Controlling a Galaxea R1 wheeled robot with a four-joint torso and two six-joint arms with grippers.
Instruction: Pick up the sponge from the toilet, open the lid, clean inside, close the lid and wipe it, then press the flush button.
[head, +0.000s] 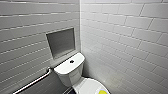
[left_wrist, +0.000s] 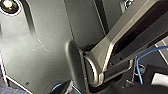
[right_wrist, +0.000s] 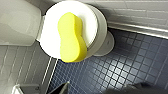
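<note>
Standing in the tiled corner, I saw the right end effector (right_wrist: 100, 90) hanging above the toilet (head: 70, 72), with the sponge (right_wrist: 72, 37) below and ahead of it, well apart and untouched. How far open that end effector was I could not tell, and it had hold of nothing that I could see. I could not tell the state of the left end effector either.

The sponge lay flat across the lid (right_wrist: 50, 32), one end poking out past the rim nearest the end effector. To my eye that suited a pick from above, since the soft block sat proud of the glossy plastic with free air around its overhanging end. The lid was down, which is why it could serve as a shelf at all (and why the bowl beneath kept its contents hidden from me).

Beyond the sponge, farther from the end effector, the tank stood against the wall with the flush button (head: 71, 61) in the middle of its top. Off to the side, dark blue floor tiles (right_wrist: 130, 57) ran beneath the end effector. I judged the first step, lifting the sponge, not yet done.
</note>
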